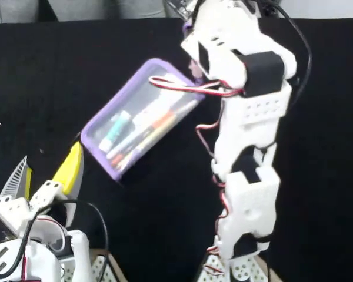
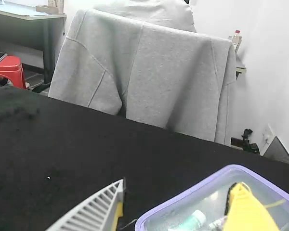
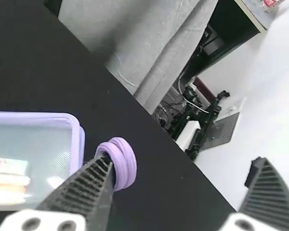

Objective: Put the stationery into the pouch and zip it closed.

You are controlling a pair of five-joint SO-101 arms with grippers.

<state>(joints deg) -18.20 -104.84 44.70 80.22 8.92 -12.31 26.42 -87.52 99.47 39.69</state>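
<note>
Black bench (image 1: 47, 70) carrying pouch (image 1: 138, 114) mid-surface; grey garment (image 2: 144, 77) hanging beyond far edge; my left hand (image 1: 50, 151), right hand (image 3: 182, 161) both gaping wide.

Black tabletop (image 2: 62, 144), grey jacket (image 2: 149, 72) draped over a chair behind it, red stool (image 2: 7, 67), white wall (image 2: 265, 62)

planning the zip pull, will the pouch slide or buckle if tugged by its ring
The pouch looks soft-walled, so it likely buckles when tugged. Flat on the black table, it may slide. The pens inside probably stiffen it lengthwise.
</note>
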